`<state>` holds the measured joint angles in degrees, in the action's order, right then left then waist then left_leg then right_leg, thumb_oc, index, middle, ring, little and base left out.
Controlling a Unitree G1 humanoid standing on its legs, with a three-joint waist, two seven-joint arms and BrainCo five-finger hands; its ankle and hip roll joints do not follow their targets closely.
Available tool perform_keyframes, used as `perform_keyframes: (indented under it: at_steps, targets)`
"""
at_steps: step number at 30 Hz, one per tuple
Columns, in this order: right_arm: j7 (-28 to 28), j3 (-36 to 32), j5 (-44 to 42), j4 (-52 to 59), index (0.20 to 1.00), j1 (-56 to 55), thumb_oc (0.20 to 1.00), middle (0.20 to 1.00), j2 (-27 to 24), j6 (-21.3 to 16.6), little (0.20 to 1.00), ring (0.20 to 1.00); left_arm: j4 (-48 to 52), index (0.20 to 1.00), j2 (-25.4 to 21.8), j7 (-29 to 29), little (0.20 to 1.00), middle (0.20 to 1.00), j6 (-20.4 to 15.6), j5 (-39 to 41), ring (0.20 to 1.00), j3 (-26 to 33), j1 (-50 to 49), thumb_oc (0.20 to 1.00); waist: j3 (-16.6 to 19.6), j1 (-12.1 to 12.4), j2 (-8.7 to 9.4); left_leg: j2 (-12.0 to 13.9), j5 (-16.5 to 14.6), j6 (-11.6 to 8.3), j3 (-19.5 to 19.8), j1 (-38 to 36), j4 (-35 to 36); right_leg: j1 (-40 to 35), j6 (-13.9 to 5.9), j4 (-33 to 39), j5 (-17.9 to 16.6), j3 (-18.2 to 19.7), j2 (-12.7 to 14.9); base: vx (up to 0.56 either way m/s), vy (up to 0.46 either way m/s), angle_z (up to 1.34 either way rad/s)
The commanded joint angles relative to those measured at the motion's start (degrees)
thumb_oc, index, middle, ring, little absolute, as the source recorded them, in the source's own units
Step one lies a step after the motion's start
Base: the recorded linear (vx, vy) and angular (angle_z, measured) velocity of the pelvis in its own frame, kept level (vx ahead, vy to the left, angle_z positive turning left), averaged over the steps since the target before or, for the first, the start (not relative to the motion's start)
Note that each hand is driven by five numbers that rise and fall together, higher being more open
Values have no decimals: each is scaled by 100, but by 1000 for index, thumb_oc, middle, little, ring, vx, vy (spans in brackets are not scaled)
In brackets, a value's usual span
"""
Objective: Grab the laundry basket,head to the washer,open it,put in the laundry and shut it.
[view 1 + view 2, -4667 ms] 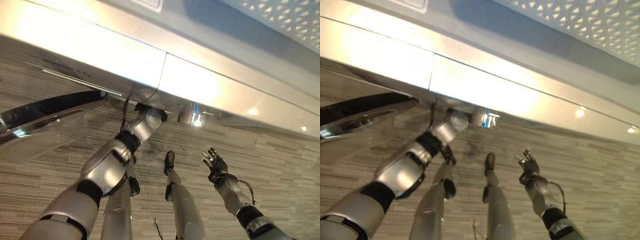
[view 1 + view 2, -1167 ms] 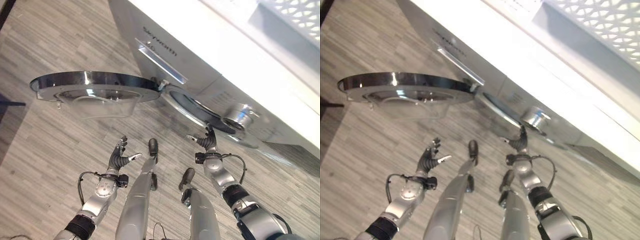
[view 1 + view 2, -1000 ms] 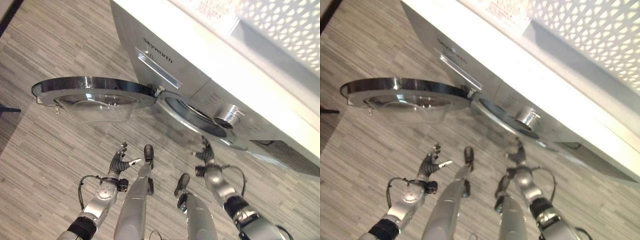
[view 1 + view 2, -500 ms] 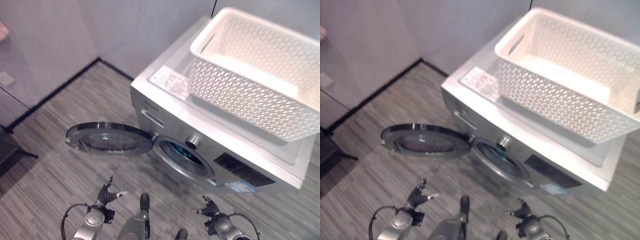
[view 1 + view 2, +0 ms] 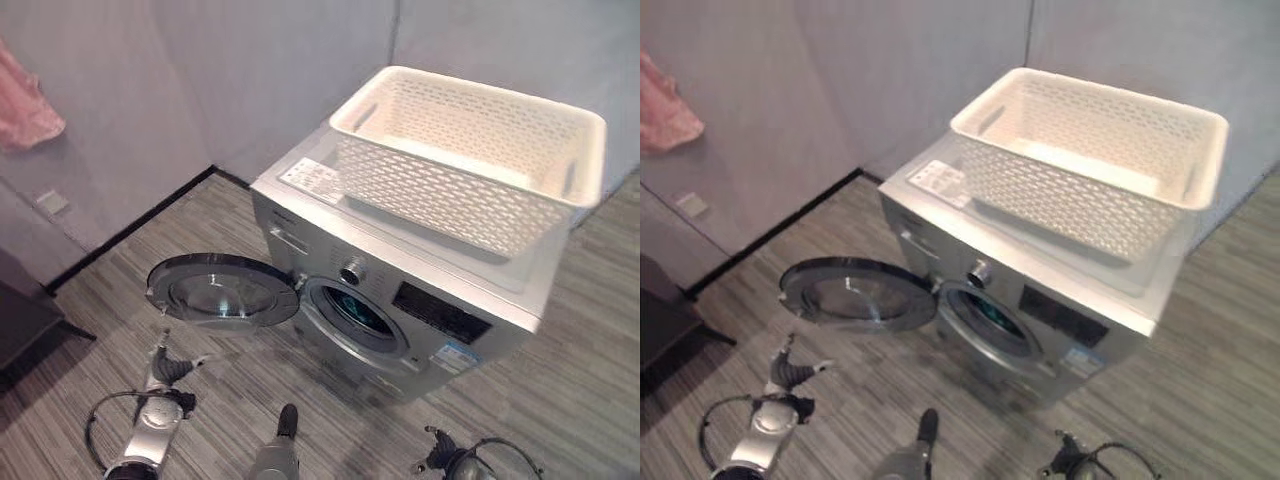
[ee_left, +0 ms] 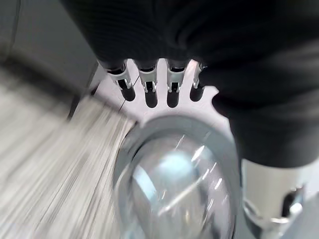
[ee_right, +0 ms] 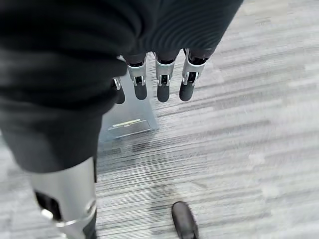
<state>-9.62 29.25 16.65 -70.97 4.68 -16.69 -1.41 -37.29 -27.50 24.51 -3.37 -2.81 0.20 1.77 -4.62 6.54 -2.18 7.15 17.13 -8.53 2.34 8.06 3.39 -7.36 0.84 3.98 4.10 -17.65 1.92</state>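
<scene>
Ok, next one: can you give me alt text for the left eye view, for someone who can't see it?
A silver front-loading washer stands with its round door swung open to one side, and a white perforated laundry basket sits on its top. The robot's left hand hangs low over the grey wood-look floor, holding nothing; a pink cloth hangs on the wall.

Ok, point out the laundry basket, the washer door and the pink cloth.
laundry basket (image 5: pixel 440 190): left eye view, front lattice wall.
washer door (image 5: pixel 222 294): left eye view, glass centre.
pink cloth (image 5: pixel 25 105): left eye view, middle of the fabric.
</scene>
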Motion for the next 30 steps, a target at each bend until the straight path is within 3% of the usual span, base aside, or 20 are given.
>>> perform_keyframes:
  at_steps: [1,2,3,4,7,10,17,21,22,30]
  targets:
    - [117,-123,126,129,1000,-12,1000,1000,107,-90,1000,1000,-578,1000,-903,544,1000,1000,-33,-588,1000,128,576,1000,203,-179,136,106,-490,290,-520,46,156,121,-378,-643,561,236,153,231,300,-43]
    - [145,-118,135,152,1000,-81,1000,1000,42,-118,1000,1000,-1060,1000,-1313,449,1000,1000,43,-727,1000,51,773,1000,240,-273,102,103,-600,298,-601,-76,161,42,-420,-610,536,343,196,167,218,-47]
    - [146,-125,135,152,1000,-78,1000,1000,42,-117,1000,1000,-1073,1000,-1313,450,1000,1000,37,-724,1000,41,789,1000,247,-266,93,114,-588,300,-598,-56,161,55,-417,-596,514,343,183,154,208,-53]
    - [176,-102,139,206,1000,-177,1000,1000,-2,-143,1000,1000,-1550,1000,-1732,361,1000,1000,79,-741,1000,-22,1084,1000,255,-349,100,89,-699,311,-678,-129,161,25,-473,-579,488,408,246,93,148,-27]
    - [232,153,267,436,1000,-140,1000,1000,-130,-212,1000,1000,-2326,1000,-2435,14,1000,1000,159,-920,1000,-580,1965,1000,160,-428,169,67,-833,364,-738,-74,161,156,-540,-587,400,500,315,56,150,-28]
    - [269,305,268,665,1000,-52,1000,1000,-195,-221,1000,1000,-2749,1000,-2826,-171,1000,1000,192,-864,1000,-1055,2838,1000,51,-442,268,60,-870,406,-744,30,161,304,-580,-592,337,504,333,-14,61,-4]
    - [274,437,-19,1221,1000,161,1000,1000,-380,-217,1000,1000,-3473,1000,-3126,-659,1000,1000,226,-580,1000,-2353,4802,1000,-288,-475,562,67,-762,452,-754,568,100,694,-590,-606,224,410,307,-46,8,3]
    - [337,519,-89,1415,1000,291,1000,1000,-435,-174,1000,1000,-3908,1000,-3124,-1118,1000,1000,321,-340,1000,-2569,5263,1000,-376,-475,668,67,-804,484,-745,814,-49,821,-614,-590,189,378,305,26,22,3]
    - [382,601,-148,1465,1000,342,1000,1000,-432,-127,1000,1000,-4184,1000,-3194,-1331,1000,1000,422,-287,1000,-2828,5742,1000,-407,-495,766,32,-931,461,-740,859,-46,888,-675,-540,176,437,335,55,7,-10]
    - [520,854,-268,1865,1000,448,1000,1000,-442,-94,1000,1000,-4550,1000,-3219,-1492,1000,1000,662,-209,1000,-3078,6448,1000,-537,-527,1053,2,-1017,508,-794,1135,-115,1145,-764,-429,-42,474,370,9,4,-2]
